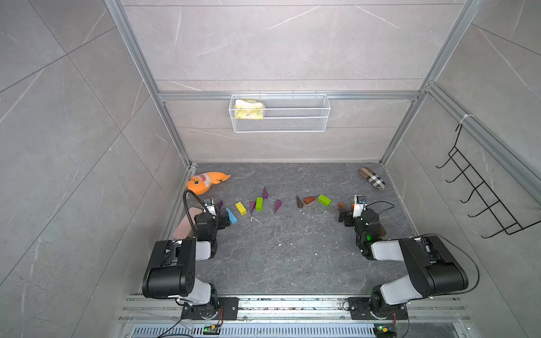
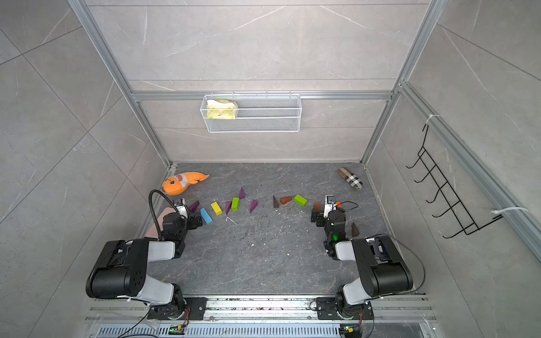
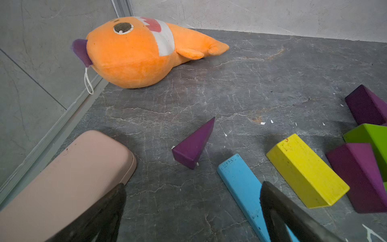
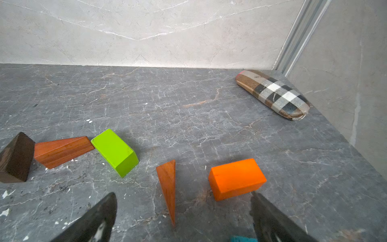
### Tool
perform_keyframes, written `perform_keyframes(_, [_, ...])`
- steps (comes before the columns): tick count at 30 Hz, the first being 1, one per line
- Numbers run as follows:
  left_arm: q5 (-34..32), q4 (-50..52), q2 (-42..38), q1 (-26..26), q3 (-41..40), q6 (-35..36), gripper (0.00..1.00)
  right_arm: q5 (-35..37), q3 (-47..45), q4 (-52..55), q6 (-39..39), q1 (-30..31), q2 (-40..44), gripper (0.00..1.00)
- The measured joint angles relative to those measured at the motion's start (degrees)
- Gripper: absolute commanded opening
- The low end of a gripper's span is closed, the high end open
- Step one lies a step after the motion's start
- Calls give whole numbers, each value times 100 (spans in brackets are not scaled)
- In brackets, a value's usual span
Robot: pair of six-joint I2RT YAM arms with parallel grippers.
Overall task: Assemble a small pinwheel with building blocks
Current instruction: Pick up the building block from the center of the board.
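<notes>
- Two claws stood spread wide with nothing held between their fingers: the left claw (image 3: 193, 184) and the right claw (image 4: 183, 193), each low over the table (image 1: 292, 263).
- Across the middle of both top views we saw the building blocks (image 2: 253, 205) lying loose in a ragged row.
- At the left end of that row, a light-blue bar (image 1: 231, 216) lay just beside the left claw. In the left wrist view one finger (image 3: 278, 209) overlapped the bar, and we could not tell whether it touched.
- To the right of the bar lay a yellow brick (image 1: 240, 208), then an upright green brick (image 1: 259, 203), with four purple wedges (image 1: 252, 206) scattered around them.
- Right of centre, a dark brown wedge (image 1: 299, 202), a brown-orange wedge (image 1: 309, 200) and a flat green brick (image 1: 324, 200) sat close together.
- Just ahead of the right claw lay a thin orange wedge (image 4: 167, 184) and an orange brick (image 4: 236, 179), apart from each other.
- Toward the upper left of the table we noted an orange plush fish (image 1: 205, 181).
- Along the table's left edge, a pink case (image 1: 184, 225) lay beside the left arm.
- Near the table's upper right corner rested a plaid case (image 1: 372, 178), well apart from the blocks.
</notes>
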State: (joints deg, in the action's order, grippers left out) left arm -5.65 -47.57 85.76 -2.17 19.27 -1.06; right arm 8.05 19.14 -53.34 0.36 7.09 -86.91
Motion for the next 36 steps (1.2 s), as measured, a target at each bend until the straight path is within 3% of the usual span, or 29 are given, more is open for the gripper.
perform_keyframes(25, [-52, 66, -61, 4, 0, -2, 100, 61, -7, 212, 4, 0, 197, 99])
perform_keyframes(31, [-894, 1631, -1683, 133, 208, -474, 100, 275, 461, 1880, 179, 0, 1733, 99])
perform_keyframes(36, [-1126, 3438, -2312, 236, 1357, -1410, 98, -181, 1982, 3790, 385, 57, 1888, 100])
